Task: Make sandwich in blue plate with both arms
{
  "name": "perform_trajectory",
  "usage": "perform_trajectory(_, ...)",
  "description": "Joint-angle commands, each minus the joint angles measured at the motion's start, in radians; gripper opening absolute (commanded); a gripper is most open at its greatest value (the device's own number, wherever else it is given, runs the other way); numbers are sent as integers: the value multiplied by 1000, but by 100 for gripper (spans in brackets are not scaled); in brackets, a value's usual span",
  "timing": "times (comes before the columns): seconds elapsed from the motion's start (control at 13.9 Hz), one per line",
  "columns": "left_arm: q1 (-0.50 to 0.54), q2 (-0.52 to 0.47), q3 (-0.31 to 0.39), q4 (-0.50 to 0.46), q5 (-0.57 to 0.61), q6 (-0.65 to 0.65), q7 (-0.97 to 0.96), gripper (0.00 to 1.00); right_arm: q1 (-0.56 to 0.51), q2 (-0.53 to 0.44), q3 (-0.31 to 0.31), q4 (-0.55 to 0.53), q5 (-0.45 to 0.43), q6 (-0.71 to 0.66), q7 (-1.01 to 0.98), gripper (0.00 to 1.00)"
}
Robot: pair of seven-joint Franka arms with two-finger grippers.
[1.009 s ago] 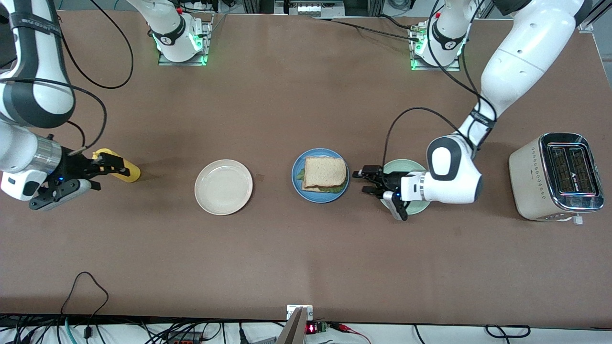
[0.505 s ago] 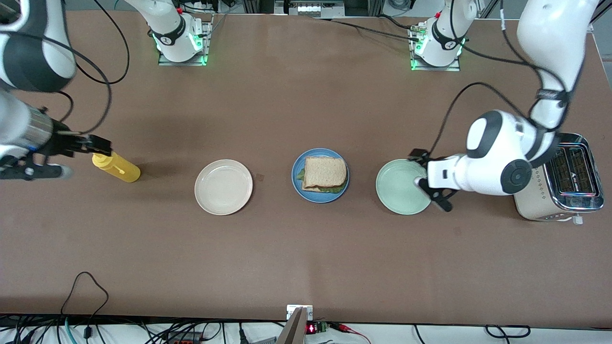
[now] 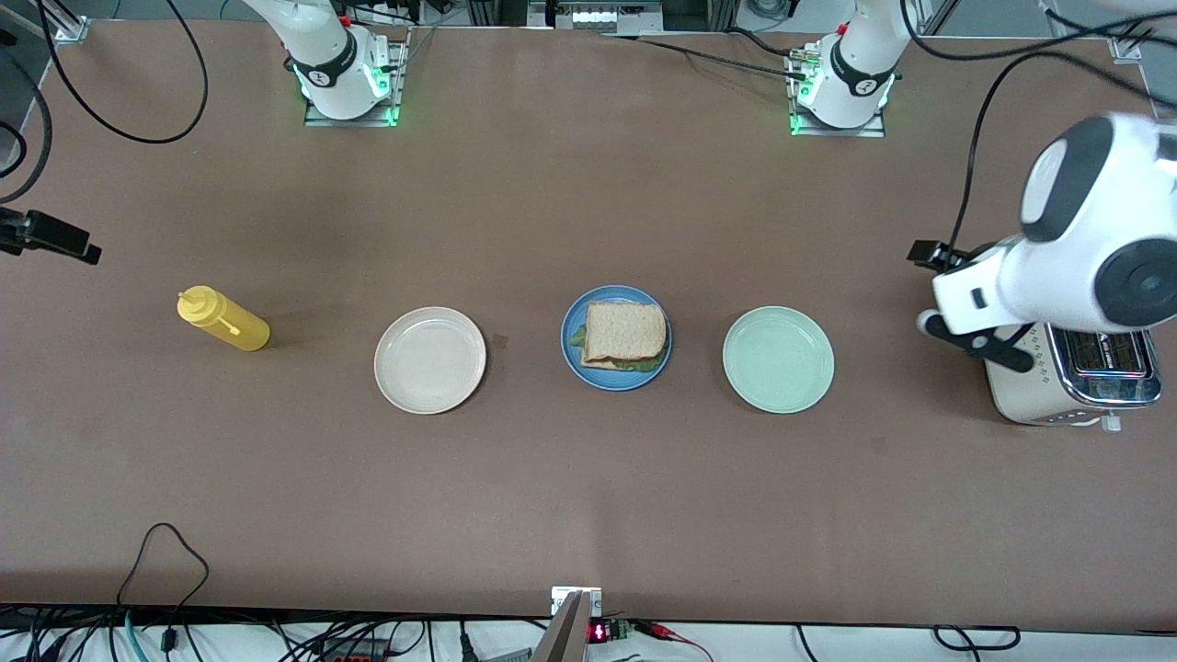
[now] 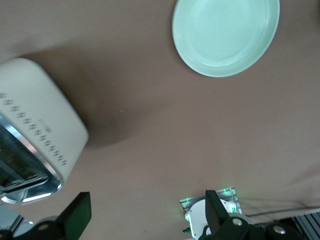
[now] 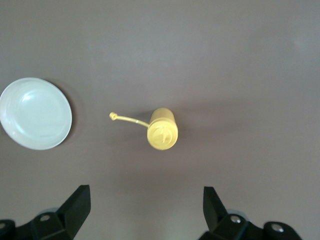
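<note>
The sandwich (image 3: pixel 625 333), a toasted bread slice on top with green lettuce showing at its edges, lies on the blue plate (image 3: pixel 571 355) in the middle of the table. My left gripper (image 4: pixel 147 215) is open and empty, up in the air over bare table between the pale green plate and the toaster; it also shows in the front view (image 3: pixel 927 287). My right gripper (image 5: pixel 145 210) is open and empty, high over the yellow bottle. Only a black part of the right gripper (image 3: pixel 48 237) shows at the front view's edge.
A pale green plate (image 3: pixel 778 359) lies beside the blue plate toward the left arm's end, a cream-white plate (image 3: pixel 429 359) toward the right arm's end. A yellow squeeze bottle (image 3: pixel 223 320) lies beside the cream plate. A toaster (image 3: pixel 1071 382) stands at the left arm's end.
Both arms have pulled up and away from the middle. The left gripper went from over the green plate toward the toaster. The right gripper went from the yellow bottle outward.
</note>
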Motion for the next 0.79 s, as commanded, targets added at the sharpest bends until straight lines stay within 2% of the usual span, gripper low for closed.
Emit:
perform_trajectory(0.0, -180, -191, 283, -96, -169, 177, -68, 100, 35, -22, -4, -17, 10, -17, 10, 100)
perform_trajectory(0.07, -174, -277, 291, -194, -194, 286, -48, 100, 58, -22, -33, -18, 10, -17, 10, 100)
perform_trajectory(0.14, -161, -339, 291, -264, -194, 322, -30, 100, 63, -22, -42, -23, 10, -17, 10, 100)
perform_trajectory(0.22, -142, -374, 285, -295, -194, 319, -34, 100, 55, -32, -44, -41, 11, -9, 10, 100)
perform_trajectory(0.36, -124, -402, 285, -316, -200, 301, -54, 100, 57, -94, -45, -134, 13, 36, 10, 100)
perform_trajectory(0.5, -137, -405, 282, -312, -194, 274, -135, 100, 57, -202, -45, -283, 10, 122, 9, 100)
perform_trajectory(0.58, -143, -405, 273, -310, -194, 264, -173, 100, 57, -233, -45, -320, 7, 123, 9, 100)
perform_trajectory(0.72, -153, -404, 272, -304, -193, 260, -180, 100, 57, -253, -42, -317, 2, 68, 7, 100)
